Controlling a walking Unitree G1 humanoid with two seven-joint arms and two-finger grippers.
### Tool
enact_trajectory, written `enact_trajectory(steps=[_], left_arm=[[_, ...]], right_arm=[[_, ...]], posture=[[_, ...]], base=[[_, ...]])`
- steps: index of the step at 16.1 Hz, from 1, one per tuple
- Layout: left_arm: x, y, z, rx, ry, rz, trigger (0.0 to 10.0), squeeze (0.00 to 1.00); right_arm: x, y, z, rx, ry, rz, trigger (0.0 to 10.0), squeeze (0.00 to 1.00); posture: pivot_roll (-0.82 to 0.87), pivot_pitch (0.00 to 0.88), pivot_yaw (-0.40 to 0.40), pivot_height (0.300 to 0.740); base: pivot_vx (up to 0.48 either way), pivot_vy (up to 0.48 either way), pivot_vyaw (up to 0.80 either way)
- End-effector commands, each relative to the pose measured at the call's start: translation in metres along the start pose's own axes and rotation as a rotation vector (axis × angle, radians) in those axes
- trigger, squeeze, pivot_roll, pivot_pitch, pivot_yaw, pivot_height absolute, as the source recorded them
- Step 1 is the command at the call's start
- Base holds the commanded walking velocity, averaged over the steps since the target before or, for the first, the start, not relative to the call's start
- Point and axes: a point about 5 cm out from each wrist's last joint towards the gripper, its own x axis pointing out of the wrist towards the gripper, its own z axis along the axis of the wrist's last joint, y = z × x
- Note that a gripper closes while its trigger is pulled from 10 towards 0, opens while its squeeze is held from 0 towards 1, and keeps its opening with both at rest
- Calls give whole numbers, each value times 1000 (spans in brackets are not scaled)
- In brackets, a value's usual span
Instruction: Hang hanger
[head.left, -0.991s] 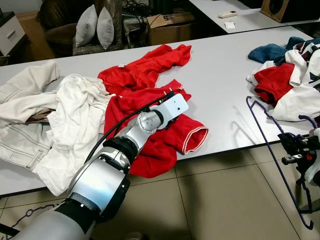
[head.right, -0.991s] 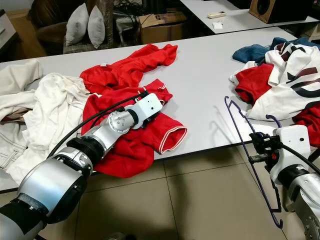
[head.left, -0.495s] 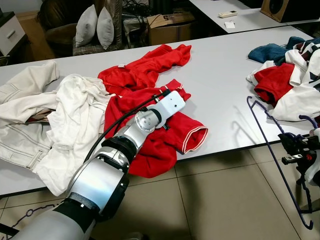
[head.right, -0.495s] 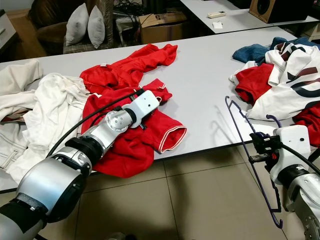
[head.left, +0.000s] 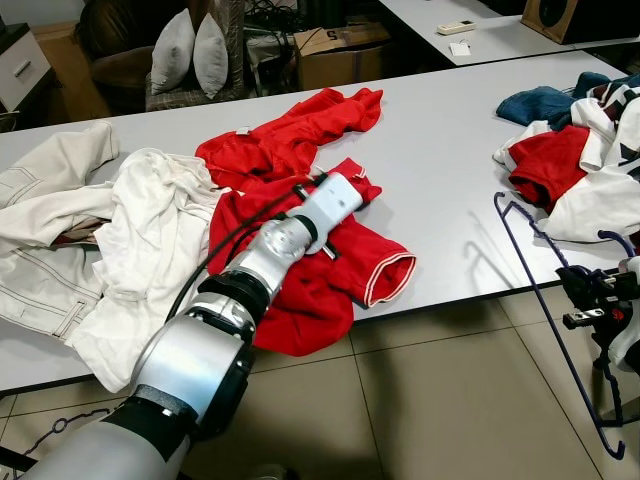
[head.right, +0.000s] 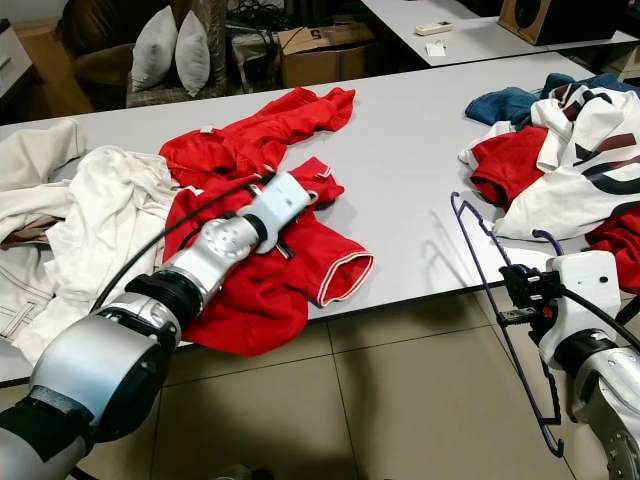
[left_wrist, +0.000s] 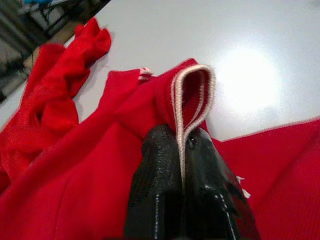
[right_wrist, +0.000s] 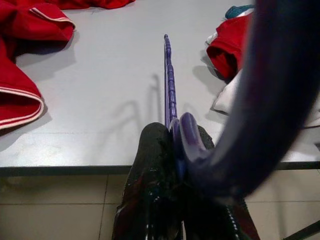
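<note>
White table (head.left: 440, 170) spans the scene above a tiled floor, with clothes heaped at three places on it: a cream pile (head.left: 90, 230) at the robot's left, a red shirt (head.left: 300, 250) in the middle draped over the near edge, and a mixed pile (head.left: 580, 150) of red, white and blue at the right. Behind it a box (head.left: 340, 50) and two pillows (head.left: 190, 50) are seen; nothing is seen inside the box (its flaps hide the interior).

The red shirt is held by the left gripper (left_wrist: 182, 150), whose fingers are clenched on a white-trimmed hem, most likely the collar or a cuff; the hem stands up as a folded loop between them. The gripper lies over the shirt's upper part, near the table's middle.

The hanger (head.right: 500, 300), thin and purple, is pinched at its hook end by the right gripper (right_wrist: 175, 145), closed tight. It is held off the table's near edge, well apart from the shirt and to the shirt's right. Its long axis runs from a tip over the table edge down toward the floor, so it hangs steeply tilted, not level.

The coming move is judged to turn on this gap: the hanger must be carried leftward and its tip aimed at the shirt's opening, which the left gripper is nearer and may hold open.
</note>
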Motion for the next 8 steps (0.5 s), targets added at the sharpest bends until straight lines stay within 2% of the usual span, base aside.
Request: enact_trajectory(steps=[1,2,3,4,5,6,7,8], left_arm=[[0,10,5,-115,-14,16,0,0],[-1,12,8,-170,-29,19,0,0],[-2,24,17,-267,-83,27,0,0],[-3,27,20,-285,-100,27,0,0],[-6,40,31,-307,-159,24,0,0],[-18,71,57,-336,-311,15,0,0],[-20,75,61,-339,-332,13,0,0],[-32,95,80,-343,-448,-32,0,0]], right_arm=[[1,4,6,-6,-26,15,10000,0],[2,5,6,-6,-28,16,10000,0],[5,7,8,-5,-34,26,10000,0],[6,7,8,-5,-36,30,10000,0],[9,9,9,-5,-42,42,10000,0],[15,13,10,-1,-51,66,10000,0],[16,13,10,-1,-51,69,10000,0],[21,16,11,2,-55,89,10000,0]], posture=[[-175,0,120,740],[-171,0,118,740],[-161,0,113,740],[-161,0,113,740],[-147,0,104,740],[-117,0,85,740],[-111,0,81,740],[-75,0,58,740]], base=[[0,0,0],[0,0,0],[0,0,0],[0,0,0],[0,0,0],[0,0,0],[0,0,0],[0,0,0]])
